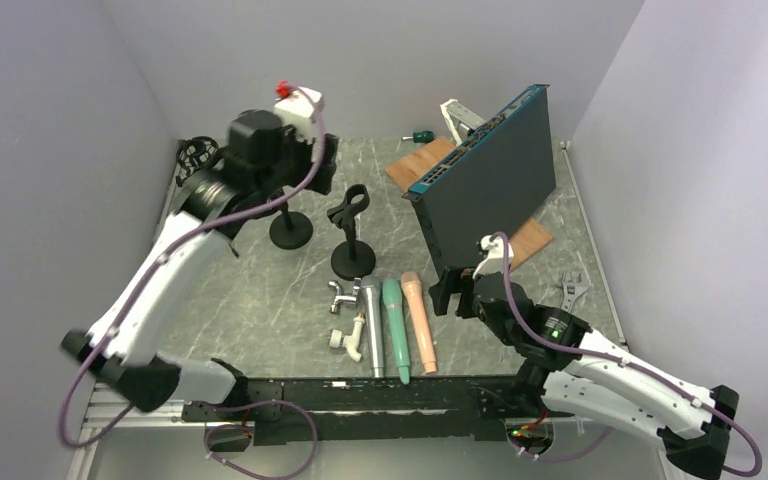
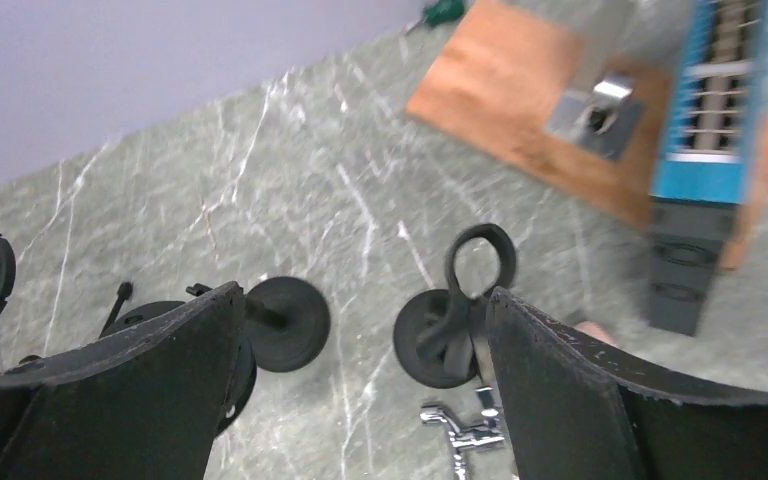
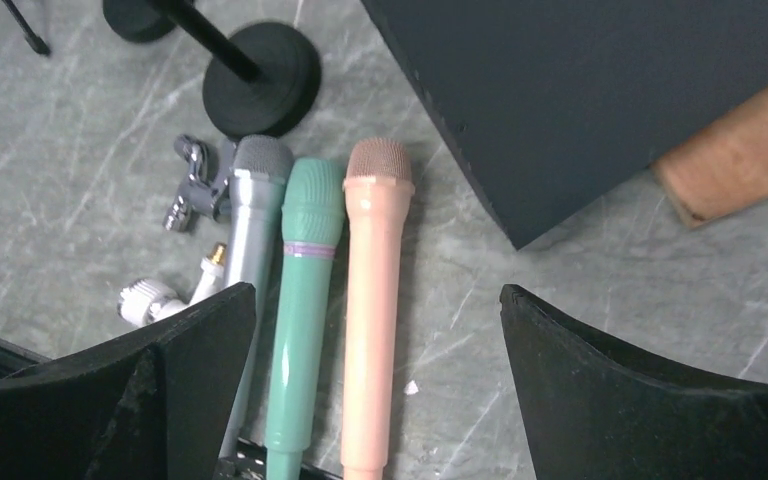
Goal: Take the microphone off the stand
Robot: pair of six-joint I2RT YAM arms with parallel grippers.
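mics: three lie flat side by side on the surface near the front edge: silver mic (image 3: 255, 220), green mic (image 3: 305, 290), pink mic (image 3: 372, 300), heads toward the stands. silver and green touch; pink is just beside green.

clip stand (image 1: 352, 235) stands upright just behind the silver mic's head. its clip (image 2: 478, 262) reads as an empty ring in the left wrist view. second stand (image 1: 290, 230) is left of it. its top is hidden behind the left arm, so i cannot tell whether it carries anything.

left fingers (image 2: 520, 340): spread wide, empty, high over both stand bases. right fingers (image 3: 540, 330): spread wide, empty, over the pink and green mics.

judgement: no mic is seen in a holder. the removal looks done, unless the hidden top holds one.

risks:
- left fingers descend on the empty clip: they grasp nothing and the small base tips.
- the stands sit near each other, so wide fingers could catch the wrong pole.
- the mics are round, so a nudge from the right fingers could roll them into the chrome fittings (image 3: 185, 185).
- the black box (image 1: 485, 190) leans close behind the right arm. a lift or swing could strike it.
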